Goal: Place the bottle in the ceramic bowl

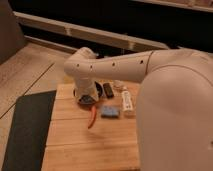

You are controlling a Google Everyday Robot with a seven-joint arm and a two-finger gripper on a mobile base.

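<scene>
Camera view: slim white plastic bottle (127, 102) lying on light wooden desk (90, 145), just right of blue rectangular sponge (110, 111), apart from round dark glossy ceramic bowl (99, 92); claw (86, 96) high over bowl, spread or pressed together cannot be told

setting: indoor workspace | wooden table (90, 145), floor mat (27, 130) | end effector (85, 96) over ceramic bowl (98, 91)

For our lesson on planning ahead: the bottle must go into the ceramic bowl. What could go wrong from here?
1. The gripper hangs over the ceramic bowl, apart from the bottle, which lies ungrasped further right. Moving down, the gripper might bump the bowl.
2. The blue sponge lies close beside the bottle, so a grasp there could catch or shove it.
</scene>
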